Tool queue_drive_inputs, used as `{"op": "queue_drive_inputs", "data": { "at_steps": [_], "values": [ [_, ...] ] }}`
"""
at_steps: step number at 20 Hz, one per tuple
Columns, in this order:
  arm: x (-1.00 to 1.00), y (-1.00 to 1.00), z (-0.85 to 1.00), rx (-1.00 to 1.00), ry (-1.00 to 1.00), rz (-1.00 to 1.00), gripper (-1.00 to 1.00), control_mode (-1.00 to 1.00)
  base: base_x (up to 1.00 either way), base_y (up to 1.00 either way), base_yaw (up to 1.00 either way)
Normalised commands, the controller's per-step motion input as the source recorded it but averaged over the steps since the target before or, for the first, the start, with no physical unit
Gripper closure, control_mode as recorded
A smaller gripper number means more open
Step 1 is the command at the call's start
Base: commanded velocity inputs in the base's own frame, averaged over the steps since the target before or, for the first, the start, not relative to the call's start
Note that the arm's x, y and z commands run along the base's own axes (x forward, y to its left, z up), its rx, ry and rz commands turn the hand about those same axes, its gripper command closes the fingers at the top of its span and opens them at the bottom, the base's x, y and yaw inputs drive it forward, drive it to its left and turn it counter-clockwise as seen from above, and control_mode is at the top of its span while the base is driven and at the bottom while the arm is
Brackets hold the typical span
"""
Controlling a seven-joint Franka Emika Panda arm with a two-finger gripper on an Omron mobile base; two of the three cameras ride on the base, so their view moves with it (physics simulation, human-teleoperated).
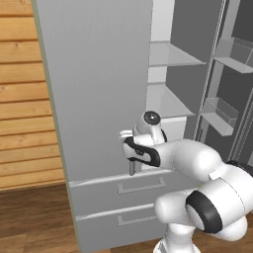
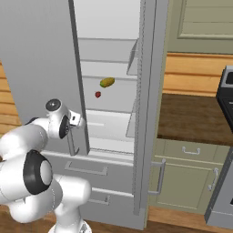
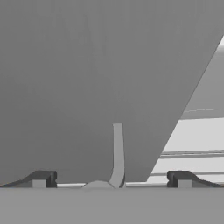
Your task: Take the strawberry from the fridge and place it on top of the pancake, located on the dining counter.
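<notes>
Your tool (image 3: 111, 179) sits low in the hand view, fingers spread wide, gripping nothing, close against the fridge (image 2: 41, 59) door. The strawberry (image 2: 98, 94) rests on a shelf, centre-left of the right base view.

The fridge (image 1: 94, 99) has smooth, matt light-grey doors that look like painted metal, and its shelves (image 1: 168, 101) inside are pale, plain plastic. The wall (image 1: 24, 99) beside it is warm wooden planking with visible grain. The robot arm (image 1: 197, 163) is glossy white plastic with dark matt joints. The counter (image 2: 191, 118) top is dark brown wood, over smooth, matt grey-green cabinet fronts (image 2: 191, 177). The small strawberry (image 2: 98, 94) is flat red.
</notes>
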Motion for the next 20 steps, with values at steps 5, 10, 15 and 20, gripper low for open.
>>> {"op": "queue_drive_inputs", "data": {
  "at_steps": [5,10,15,20],
  "values": [
    [0.02,0.02,-0.15,0.00,0.00,0.00,1.00,-1.00,0.00,0.00,0.00],
    [0.00,0.00,-0.13,0.00,0.00,0.00,1.00,-1.00,0.00,0.00,0.00],
    [-0.14,0.02,-0.01,0.00,-0.01,-0.05,1.00,-1.00,0.00,0.00,0.00],
    [-0.48,0.10,0.00,-0.03,0.00,-0.18,1.00,-1.00,0.00,0.00,0.00]
  ]
}}
